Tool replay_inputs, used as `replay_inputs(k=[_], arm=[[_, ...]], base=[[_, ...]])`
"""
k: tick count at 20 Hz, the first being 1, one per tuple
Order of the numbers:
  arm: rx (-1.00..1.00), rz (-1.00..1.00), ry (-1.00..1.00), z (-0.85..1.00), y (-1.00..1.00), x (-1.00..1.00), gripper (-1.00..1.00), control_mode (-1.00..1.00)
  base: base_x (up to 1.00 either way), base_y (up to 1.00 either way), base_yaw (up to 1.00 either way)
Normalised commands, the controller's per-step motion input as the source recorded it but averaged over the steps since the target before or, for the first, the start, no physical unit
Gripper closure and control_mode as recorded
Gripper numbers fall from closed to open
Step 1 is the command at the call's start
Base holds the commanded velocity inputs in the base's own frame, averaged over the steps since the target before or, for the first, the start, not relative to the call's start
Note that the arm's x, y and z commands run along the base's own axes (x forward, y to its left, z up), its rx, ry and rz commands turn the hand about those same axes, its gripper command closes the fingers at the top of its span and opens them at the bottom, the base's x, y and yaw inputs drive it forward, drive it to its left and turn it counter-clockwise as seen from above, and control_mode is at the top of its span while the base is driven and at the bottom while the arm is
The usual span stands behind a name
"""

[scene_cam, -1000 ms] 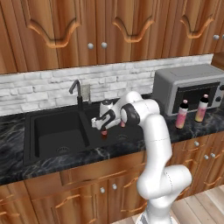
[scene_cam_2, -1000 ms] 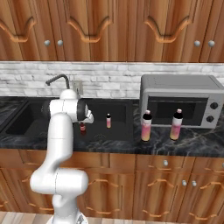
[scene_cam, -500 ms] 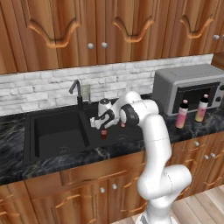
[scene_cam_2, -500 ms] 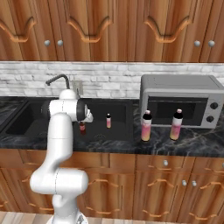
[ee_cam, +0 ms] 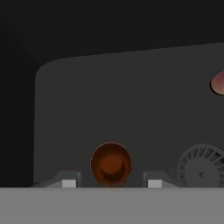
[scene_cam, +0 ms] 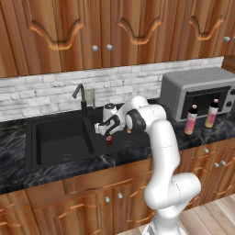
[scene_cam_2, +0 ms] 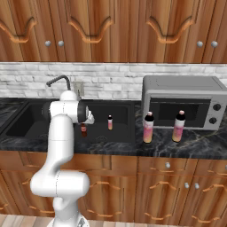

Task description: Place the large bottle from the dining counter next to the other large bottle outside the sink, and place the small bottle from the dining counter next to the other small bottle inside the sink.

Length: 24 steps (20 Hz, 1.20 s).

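The gripper (ee_cam: pixel 109 183) hangs over the sink (scene_cam: pixel 59 137), jaws apart on either side of the small bottle (scene_cam: pixel 109 139), not closed on it. That bottle stands upright on the sink floor, cap up, near the front wall and beside the drain (ee_cam: pixel 200 168). The other small bottle (scene_cam_2: pixel 110 122) stands upright further right.

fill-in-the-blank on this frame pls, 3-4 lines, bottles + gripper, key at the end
1. The two large bottles stand on the counter in front of the ____.
2. The small bottle between the fingers of the gripper has a ____ cap.
3. The other small bottle stands inside the ____.
4. In the hand view, the round drain lies to the ____ of the capped bottle.

Missing words: microwave; brown; sink; right
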Motion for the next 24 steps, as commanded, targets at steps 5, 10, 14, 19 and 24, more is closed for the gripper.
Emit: replay_inputs(k=[5,10,14,19,24], arm=[[0.0,0.0,0.0,0.0,-0.01,0.0,-1.0,-1.0],[0.0,0.0,0.0,0.26,0.0,-0.01,-1.0,-1.0],[0.0,0.0,0.0,0.25,-0.09,-0.46,-1.0,-1.0],[0.0,0.0,-0.02,0.23,-0.06,-0.56,-1.0,-1.0],[0.0,0.0,-0.01,0.62,-0.04,-0.15,-1.0,-1.0]], base=[[0.0,0.0,0.0],[0.0,0.0,0.0],[0.0,0.0,0.0],[0.0,0.0,0.0],[0.0,0.0,0.0]])
